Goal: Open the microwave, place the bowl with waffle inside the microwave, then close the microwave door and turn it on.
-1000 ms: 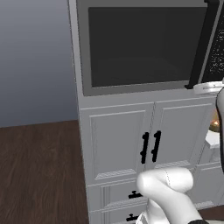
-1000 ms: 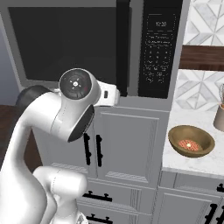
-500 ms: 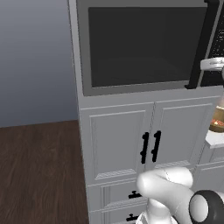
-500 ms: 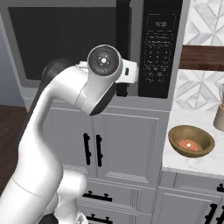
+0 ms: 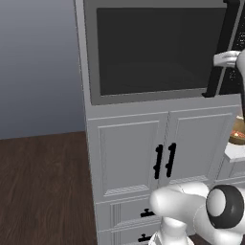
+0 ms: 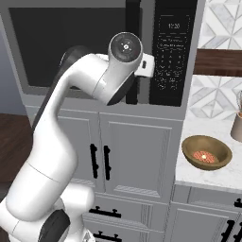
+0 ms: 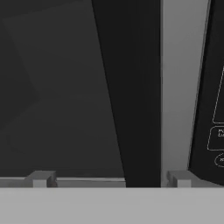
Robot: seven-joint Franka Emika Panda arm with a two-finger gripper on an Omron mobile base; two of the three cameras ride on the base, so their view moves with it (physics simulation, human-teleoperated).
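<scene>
Your tool (image 7: pixel 109 183) is rising to the microwave door (image 5: pixel 158 50), fingers spread wide, straddling its black bar handle (image 7: pixel 131 87) ahead; you're lining up the pull

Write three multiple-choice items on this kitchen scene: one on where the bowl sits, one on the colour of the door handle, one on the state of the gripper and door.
1. Where is the bowl?
A. inside the microwave
B. on the white counter right of the microwave
C. on the floor

2. What colour is the handle of the microwave door?
A. black
B. white
C. red

3. How do the gripper and door stand?
A. gripper shut on the bowl, door open
B. gripper open with a fingertip on each side of the handle, door closed
C. gripper shut on the handle, door wide open

Answers:
1. B: the right base view shows it on the counter beside the microwave.
2. A: the vertical bar is black.
3. B: in the hand view the handle runs between the spread fingertips.
</scene>
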